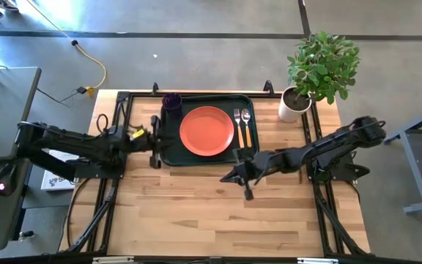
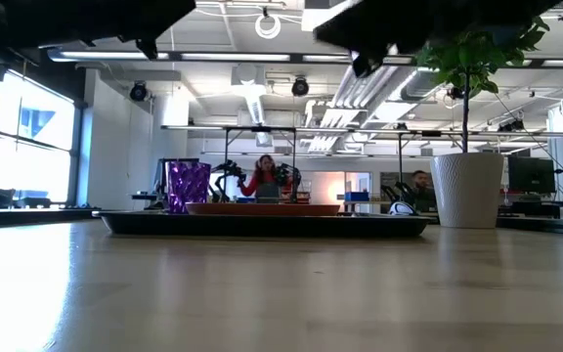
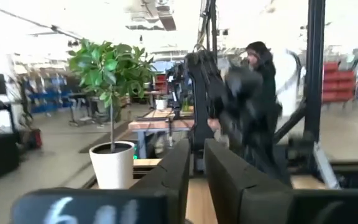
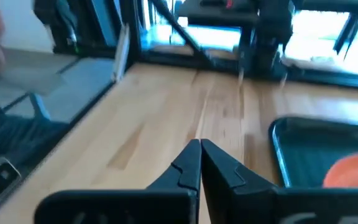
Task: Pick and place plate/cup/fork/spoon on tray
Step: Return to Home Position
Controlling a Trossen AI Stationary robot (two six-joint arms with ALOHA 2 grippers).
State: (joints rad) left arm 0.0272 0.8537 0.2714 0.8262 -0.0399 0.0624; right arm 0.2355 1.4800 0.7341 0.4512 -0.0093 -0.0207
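The dark green tray (image 1: 168, 158) lies at the table's far middle. On it rest the orange-red plate (image 1: 206, 130), the purple cup (image 1: 171, 101) in its far left corner, and the fork (image 1: 238, 126) and spoon (image 1: 247, 126) side by side right of the plate. In the low view the tray (image 2: 262, 223), cup (image 2: 188, 186) and plate (image 2: 262, 207) show. My left gripper (image 1: 154, 150) is at the tray's left edge, fingers nearly shut and empty (image 3: 194, 168). My right gripper (image 1: 233, 176) is shut and empty (image 4: 200, 155), just near of the tray's near right corner.
A potted plant in a white pot (image 1: 295, 105) stands at the table's far right corner, right of the tray. Bare wooden table (image 1: 211, 220) spreads over the near half. A person shows in the room behind the table (image 2: 265, 176).
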